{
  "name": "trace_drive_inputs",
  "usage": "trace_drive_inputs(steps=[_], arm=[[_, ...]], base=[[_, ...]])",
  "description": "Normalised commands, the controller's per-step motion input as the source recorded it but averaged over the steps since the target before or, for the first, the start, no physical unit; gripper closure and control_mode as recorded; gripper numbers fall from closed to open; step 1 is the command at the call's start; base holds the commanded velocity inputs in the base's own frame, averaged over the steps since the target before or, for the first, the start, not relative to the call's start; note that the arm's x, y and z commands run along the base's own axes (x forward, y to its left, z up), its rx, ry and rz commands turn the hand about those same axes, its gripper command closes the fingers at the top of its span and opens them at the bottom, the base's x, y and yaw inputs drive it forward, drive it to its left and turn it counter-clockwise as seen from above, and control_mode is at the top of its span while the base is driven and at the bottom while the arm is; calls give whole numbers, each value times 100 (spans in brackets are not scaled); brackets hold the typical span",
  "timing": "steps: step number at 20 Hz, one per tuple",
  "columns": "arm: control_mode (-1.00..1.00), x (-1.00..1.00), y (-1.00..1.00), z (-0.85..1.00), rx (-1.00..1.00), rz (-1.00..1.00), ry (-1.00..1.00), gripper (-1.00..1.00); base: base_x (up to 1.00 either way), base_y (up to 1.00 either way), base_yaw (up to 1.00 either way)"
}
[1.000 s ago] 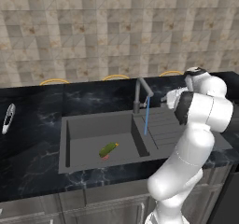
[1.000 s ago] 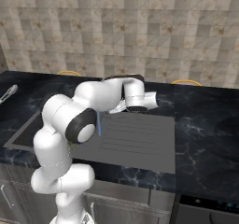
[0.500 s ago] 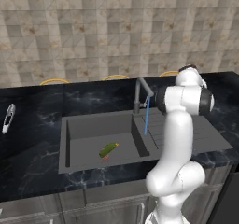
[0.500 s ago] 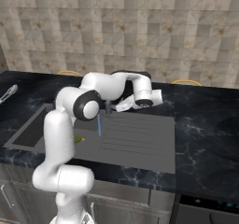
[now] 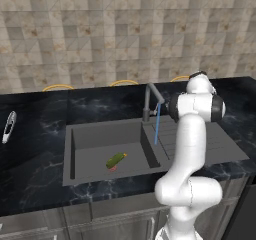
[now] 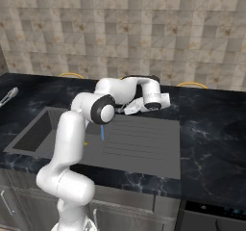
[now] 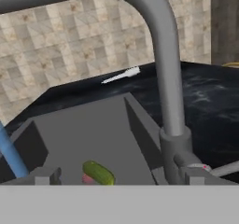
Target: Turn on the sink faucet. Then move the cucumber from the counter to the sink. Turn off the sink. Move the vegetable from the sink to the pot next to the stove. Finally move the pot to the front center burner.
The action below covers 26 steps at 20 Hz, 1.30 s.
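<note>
Swung upright since a second ago, forearm now vertical by the sink faucet (image 5: 151,100). Water running, cucumber (image 5: 115,160) already in the sink (image 5: 80,134) — so shut-off in hand. Gripper (image 7: 119,174) spread wide, empty; next, nudge the lever at five o'clock of the faucet base.

Kitchen, black marble counter (image 5: 35,159), sunken grey sink (image 5: 90,156), faucet (image 5: 150,100), tiled wall (image 5: 100,34)
</note>
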Motion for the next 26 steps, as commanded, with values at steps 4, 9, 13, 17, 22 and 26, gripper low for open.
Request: trace_drive_inputs(steps=[4,9,13,17,22,26], arm=[[-100,28,9,-13,0,0,0,-100],[-100,12,4,-16,0,-3,-1,-100],[-100,8,2,-12,0,-4,0,-100],[-100,12,0,-6,0,-5,0,-100],[-100,16,0,-6,0,-5,0,-100],[-100,13,0,-4,-1,-4,0,-100]], base=[[0,0,0],[0,0,0],[0,0,0],[0,0,0],[0,0,0],[0,0,0]])
